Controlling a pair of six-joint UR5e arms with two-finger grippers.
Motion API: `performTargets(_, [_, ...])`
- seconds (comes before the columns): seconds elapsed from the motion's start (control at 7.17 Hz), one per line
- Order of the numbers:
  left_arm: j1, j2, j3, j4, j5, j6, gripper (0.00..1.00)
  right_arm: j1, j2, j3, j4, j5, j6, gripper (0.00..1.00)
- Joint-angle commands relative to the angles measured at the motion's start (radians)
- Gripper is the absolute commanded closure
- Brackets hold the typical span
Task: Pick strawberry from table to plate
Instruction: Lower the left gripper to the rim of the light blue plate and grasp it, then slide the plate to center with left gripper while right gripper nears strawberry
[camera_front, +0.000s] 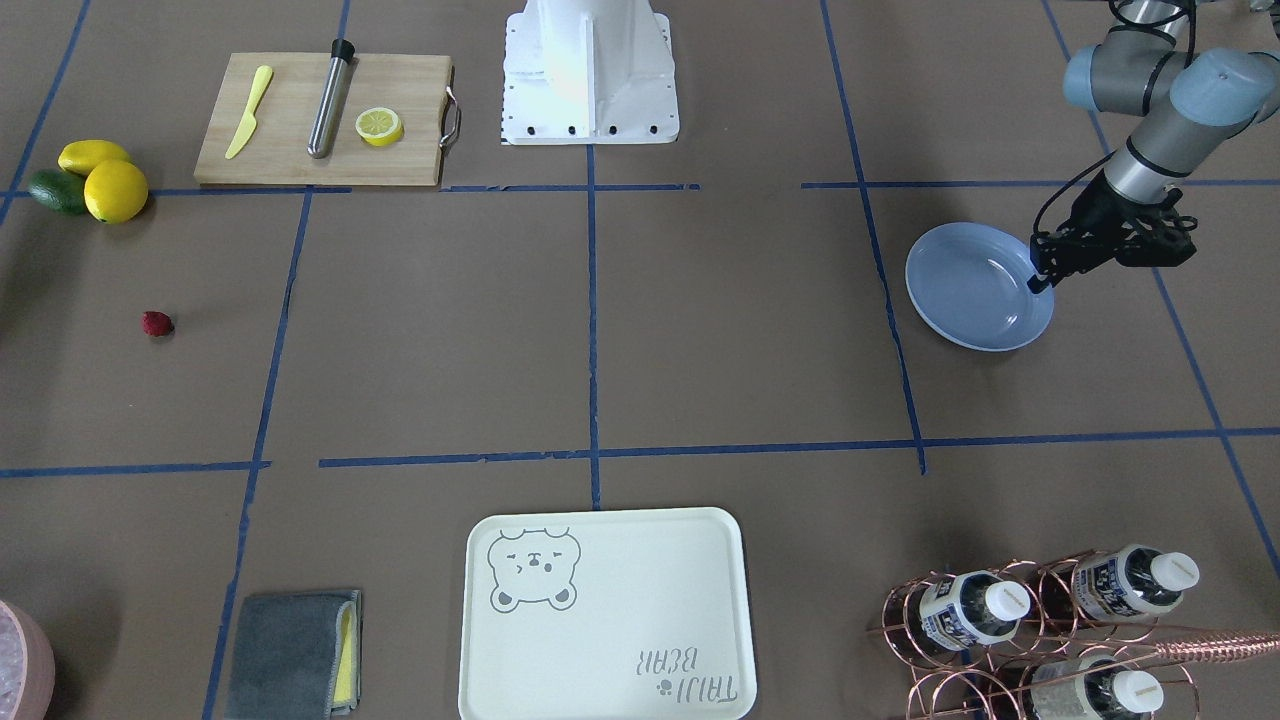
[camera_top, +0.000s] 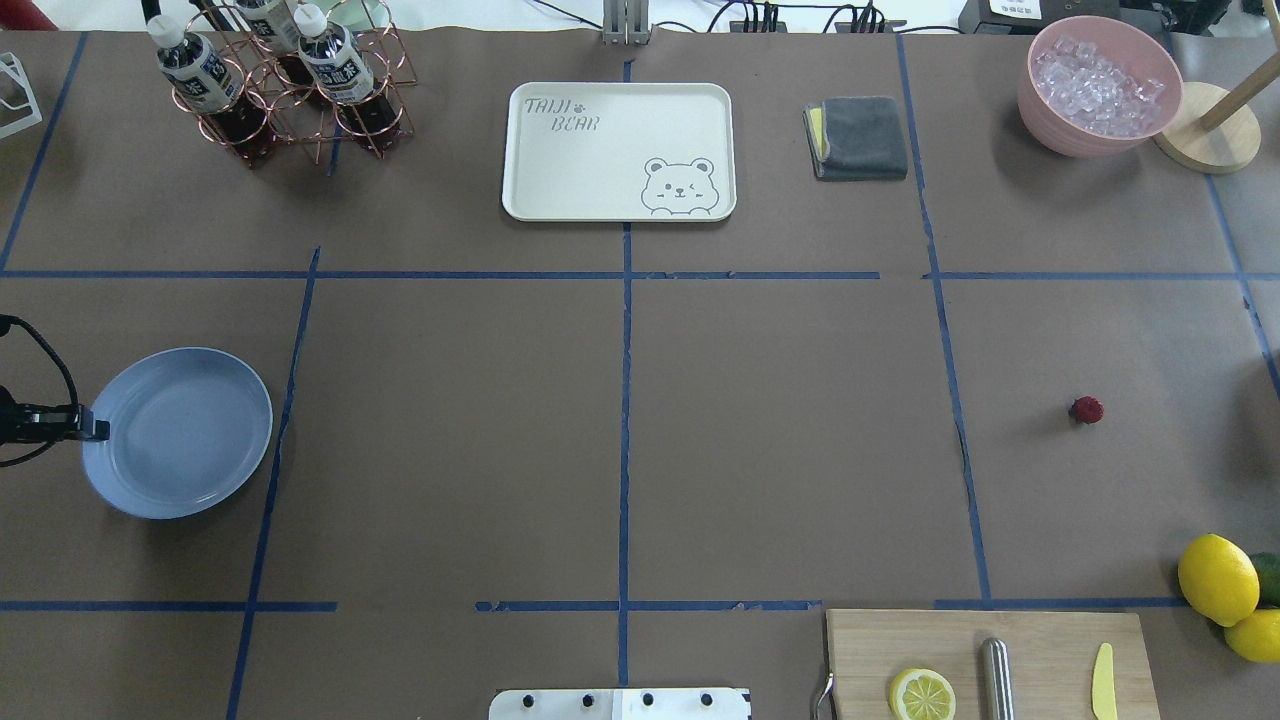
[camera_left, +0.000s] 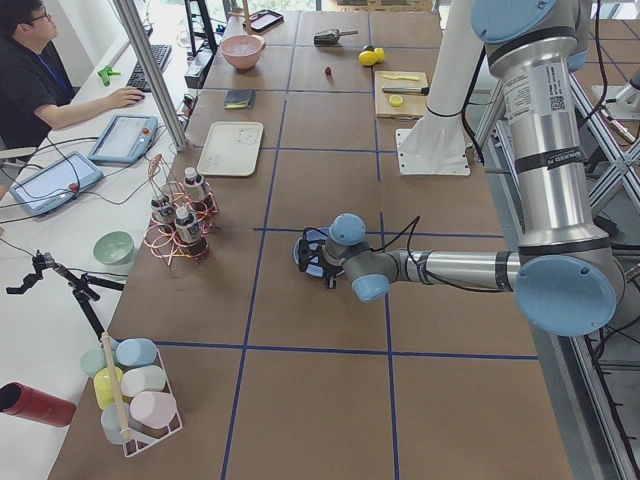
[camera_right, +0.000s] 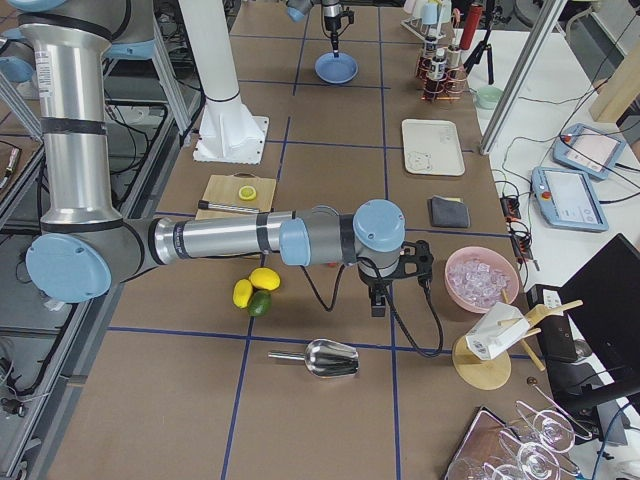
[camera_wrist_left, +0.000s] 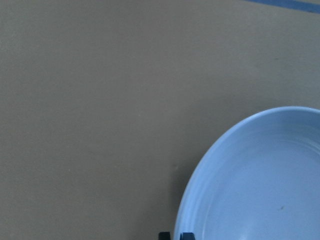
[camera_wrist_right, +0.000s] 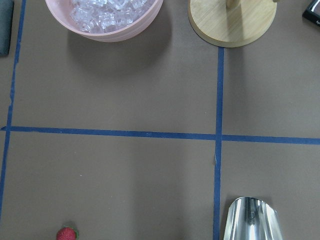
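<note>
The table (camera_top: 780, 450), brown with blue tape lines, carried everything. The right arm (camera_right: 220, 240) reached high above its own end of the table, and the left arm (camera_left: 450, 268) stretched out to the opposite end.

The light-blue plate (camera_top: 190, 400) lay flat on the table on the robot's left side, with nothing in it. The left gripper (camera_front: 1040, 282) was at the plate's rim on the side towards the table's end. Its fingers stood close together. In the left wrist view the two dark fingertips (camera_wrist_left: 186, 236) showed at the bottom edge, with the rim running in between them, so they pinched the plate by its edge.

The right gripper (camera_right: 377, 305) pointed down above the table, between the pink bowl of ice (camera_wrist_right: 115, 36) and the lemons (camera_top: 1217, 578). It showed only in the side view, with its fingers spread apart.

The strawberry (camera_top: 1086, 409) lay alone on the bare table on the robot's right side, well apart from the plate and not far from the lemons. In the right wrist view it sat at the lower left edge, apart from the metal scoop (camera_wrist_right: 252, 220).
</note>
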Motion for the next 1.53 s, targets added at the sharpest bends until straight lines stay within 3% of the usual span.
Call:
performTargets(0.0, [-0.139, -0.010, -0.023, 0.033, -0.212, 0.002, 1.00, 0.000, -0.002, 0.013, 0.000, 0.002, 0.007, 0.00])
performTargets(0.14, [-0.165, -0.066, -0.075, 0.137, -0.253, -0.003, 1.00, -0.024, 0.005, 0.056, -0.002, 0.001, 0.076, 0.00])
performTargets(0.42, [-0.179, -0.319, -0.147, 0.464, -0.228, -0.065, 1.00, -0.157, 0.005, 0.163, 0.000, -0.030, 0.282, 0.00])
performTargets(0.56, [-0.154, -0.429, -0.144, 0.504, -0.158, -0.224, 1.00, -0.248, 0.005, 0.209, 0.008, -0.082, 0.373, 0.00])
performTargets(0.7, [-0.071, -0.488, -0.149, 0.506, -0.145, -0.359, 1.00, -0.321, -0.002, 0.219, 0.079, -0.120, 0.461, 0.00])
performTargets(0.98, [0.097, -0.608, -0.137, 0.506, -0.006, -0.574, 1.00, -0.411, -0.051, 0.216, 0.228, -0.176, 0.585, 0.00])
performTargets(1.4, [0.256, -0.691, -0.103, 0.506, 0.134, -0.730, 1.00, -0.575, -0.135, 0.200, 0.335, -0.327, 0.627, 0.00])
